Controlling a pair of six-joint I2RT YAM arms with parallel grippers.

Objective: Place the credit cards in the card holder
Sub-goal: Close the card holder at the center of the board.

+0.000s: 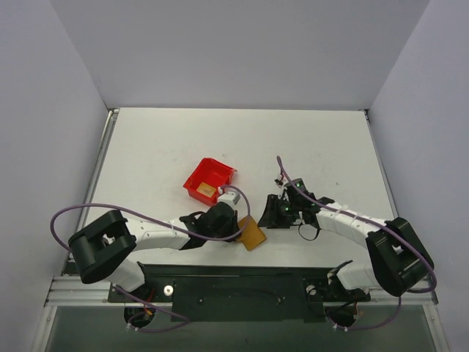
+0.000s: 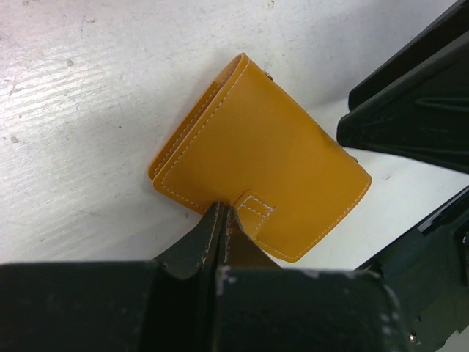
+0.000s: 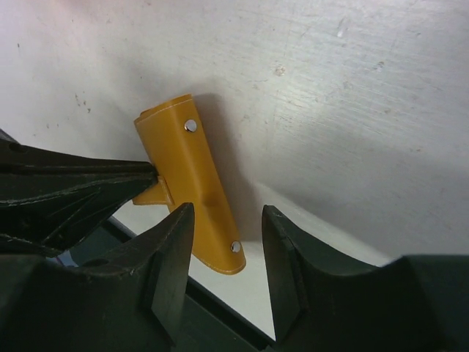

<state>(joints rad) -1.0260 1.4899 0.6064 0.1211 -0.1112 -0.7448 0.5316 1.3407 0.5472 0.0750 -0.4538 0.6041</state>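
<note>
The card holder (image 1: 251, 233) is a folded orange-tan wallet with white stitching and a small tab (image 2: 256, 207), lying near the table's front edge. My left gripper (image 2: 222, 210) is shut on its near edge, right beside the tab. In the right wrist view the card holder (image 3: 192, 183) stands lifted and edge-on, showing two silver snaps. My right gripper (image 3: 227, 213) is open just right of it, its left finger close to the holder's lower end. A small tan patch (image 1: 207, 190) lies in the red bin; I cannot tell whether it is one of the credit cards.
A red plastic bin (image 1: 212, 176) sits behind the left gripper (image 1: 233, 224). The right gripper (image 1: 275, 213) faces the holder from the right. The black base rail (image 1: 242, 282) runs along the near edge just below the holder.
</note>
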